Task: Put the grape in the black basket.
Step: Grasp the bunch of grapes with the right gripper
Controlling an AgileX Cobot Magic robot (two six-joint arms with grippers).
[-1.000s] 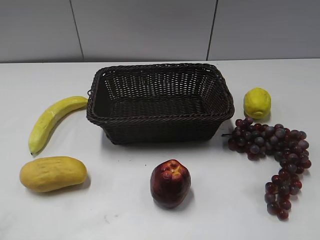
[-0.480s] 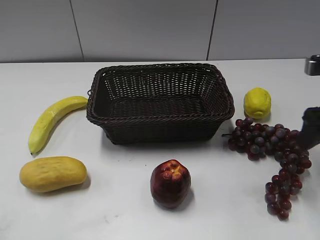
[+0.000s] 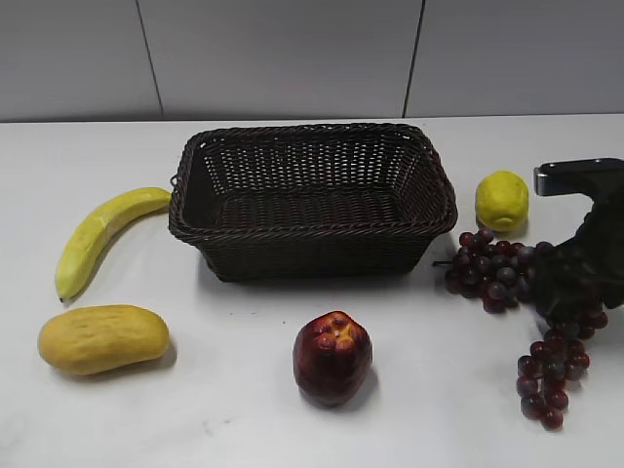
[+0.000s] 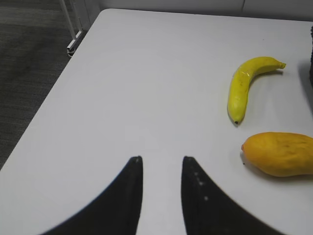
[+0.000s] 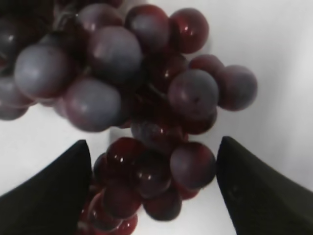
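Observation:
The grape bunch [image 3: 497,268] lies on the white table right of the black basket [image 3: 312,234], curving toward the front. The basket is empty. My right gripper [image 3: 567,292] is down over the middle of the bunch and hides part of it. In the right wrist view its jaws [image 5: 152,142] are open, one finger on each side of the grapes [image 5: 146,98], with small gaps to the berries. My left gripper [image 4: 162,159] is open and empty over bare table and is out of the exterior view.
A banana [image 3: 97,234] and a mango [image 3: 102,338] lie left of the basket; both show in the left wrist view, banana [image 4: 244,85] and mango [image 4: 279,154]. A lemon [image 3: 501,200] sits behind the grapes. A dark red apple [image 3: 332,357] stands in front of the basket. The table's left edge [image 4: 49,98] drops to floor.
My right arm has come in from the right edge and moved left and down onto the grape bunch. The fruit and basket have not moved.

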